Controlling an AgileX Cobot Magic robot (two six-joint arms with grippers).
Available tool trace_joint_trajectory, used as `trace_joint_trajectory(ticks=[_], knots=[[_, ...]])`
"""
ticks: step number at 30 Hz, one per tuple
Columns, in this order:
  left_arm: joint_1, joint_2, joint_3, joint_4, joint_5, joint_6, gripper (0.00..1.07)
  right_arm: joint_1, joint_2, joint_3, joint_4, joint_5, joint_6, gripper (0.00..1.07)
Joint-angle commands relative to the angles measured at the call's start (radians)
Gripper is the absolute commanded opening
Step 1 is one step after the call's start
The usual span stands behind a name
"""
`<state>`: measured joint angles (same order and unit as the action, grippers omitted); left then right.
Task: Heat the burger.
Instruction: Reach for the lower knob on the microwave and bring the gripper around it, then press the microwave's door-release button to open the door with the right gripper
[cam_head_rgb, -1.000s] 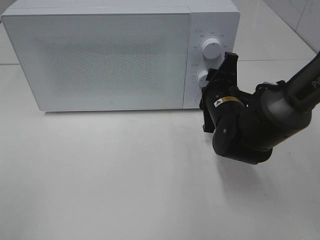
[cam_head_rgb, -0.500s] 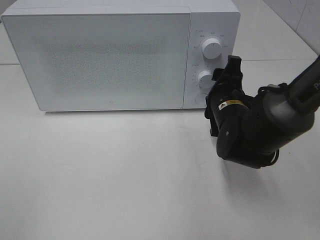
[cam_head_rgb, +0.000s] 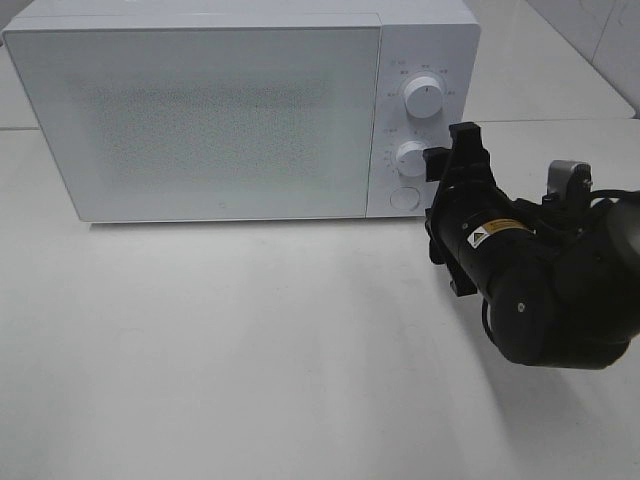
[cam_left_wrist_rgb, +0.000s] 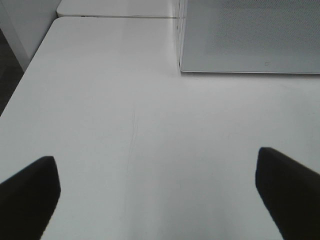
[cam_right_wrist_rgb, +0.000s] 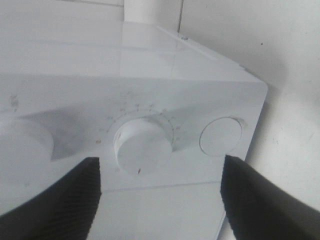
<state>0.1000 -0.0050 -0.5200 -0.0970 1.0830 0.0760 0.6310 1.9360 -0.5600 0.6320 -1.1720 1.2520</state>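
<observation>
White microwave on the tabletop, door shut. The right pincer stands just in front of the control panel, level with the lower dial. In its wrist view the fingers are spread wide to either side of that dial, apart from it, gripping nothing. An upper dial and a round button flank the lower dial. The left pincer hangs over the tabletop near the microwave's front, spread wide and holding nothing. The burger shows in no view, so its place cannot be told.
</observation>
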Motion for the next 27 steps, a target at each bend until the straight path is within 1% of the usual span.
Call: trace_joint_trajectory(ticks=[1,4,5,6,7,8,9,10,11,12,13,14,15,16,17,18,19,20,21,23,24,26,27], knots=[[0.000,-0.019,0.003,-0.001,-0.014,-0.007,1.00,0.000,-0.081,0.047,-0.110,0.070,-0.117,0.68],[0.000,-0.019,0.003,-0.001,-0.014,-0.007,1.00,0.000,-0.118,0.066,-0.130,0.123,-0.183,0.68],[0.000,-0.019,0.003,-0.001,-0.014,-0.007,1.00,0.000,-0.139,0.072,-0.136,0.155,-0.224,0.68],[0.000,-0.019,0.003,-0.001,-0.014,-0.007,1.00,-0.002,-0.178,0.079,-0.157,0.232,-0.310,0.68],[0.000,-0.019,0.003,-0.001,-0.014,-0.007,1.00,-0.002,-0.178,0.079,-0.157,0.232,-0.310,0.68],[0.000,-0.019,0.003,-0.001,-0.014,-0.007,1.00,-0.002,-0.195,0.079,-0.166,0.272,-0.351,0.68],[0.000,-0.019,0.003,-0.001,-0.014,-0.007,1.00,-0.002,-0.238,0.079,-0.187,0.364,-0.458,0.68],[0.000,-0.019,0.003,-0.001,-0.014,-0.007,1.00,-0.002,-0.238,0.079,-0.187,0.364,-0.458,0.68],[0.000,-0.019,0.003,-0.001,-0.014,-0.007,1.00,-0.002,-0.255,0.079,-0.194,0.402,-0.511,0.68],[0.000,-0.019,0.003,-0.001,-0.014,-0.007,1.00,-0.002,-0.291,0.078,-0.203,0.493,-0.613,0.68],[0.000,-0.019,0.003,-0.001,-0.014,-0.007,1.00,-0.002,-0.291,0.078,-0.203,0.493,-0.613,0.68],[0.000,-0.019,0.003,-0.001,-0.014,-0.007,1.00,-0.002,-0.323,0.078,-0.203,0.577,-0.738,0.68],[0.000,-0.019,0.003,-0.001,-0.014,-0.007,1.00,-0.002,-0.334,0.078,-0.203,0.613,-0.788,0.68],[0.000,-0.019,0.003,-0.001,-0.014,-0.007,1.00,-0.002,-0.334,0.078,-0.203,0.613,-0.788,0.68],[0.000,-0.019,0.003,-0.001,-0.014,-0.007,1.00,-0.002,-0.357,0.078,-0.203,0.697,-0.891,0.68],[0.000,-0.019,0.003,-0.001,-0.014,-0.007,1.00,-0.002,-0.368,0.078,-0.203,0.744,-0.942,0.68],[0.000,-0.019,0.003,-0.001,-0.014,-0.007,1.00,-0.002,-0.368,0.078,-0.203,0.744,-0.942,0.68],[0.000,-0.019,0.003,-0.001,-0.014,-0.007,1.00,-0.002,-0.390,0.078,-0.203,0.838,-1.043,0.68],[0.000,-0.019,0.003,-0.001,-0.014,-0.007,1.00,-0.002,-0.390,0.078,-0.203,0.838,-1.043,0.68],[0.000,-0.019,0.003,-0.001,-0.014,-0.007,1.00,-0.002,-0.418,0.078,-0.203,0.966,-1.165,0.68],[0.000,-0.019,0.003,-0.001,-0.014,-0.007,1.00,-0.002,-0.418,0.078,-0.203,0.966,-1.165,0.68],[0.000,-0.019,0.003,-0.001,-0.014,-0.007,1.00,-0.002,-0.444,0.073,-0.205,1.088,-1.237,0.68],[0.000,-0.019,0.003,-0.001,-0.014,-0.007,1.00,-0.002,-0.444,0.073,-0.205,1.088,-1.237,0.68]])
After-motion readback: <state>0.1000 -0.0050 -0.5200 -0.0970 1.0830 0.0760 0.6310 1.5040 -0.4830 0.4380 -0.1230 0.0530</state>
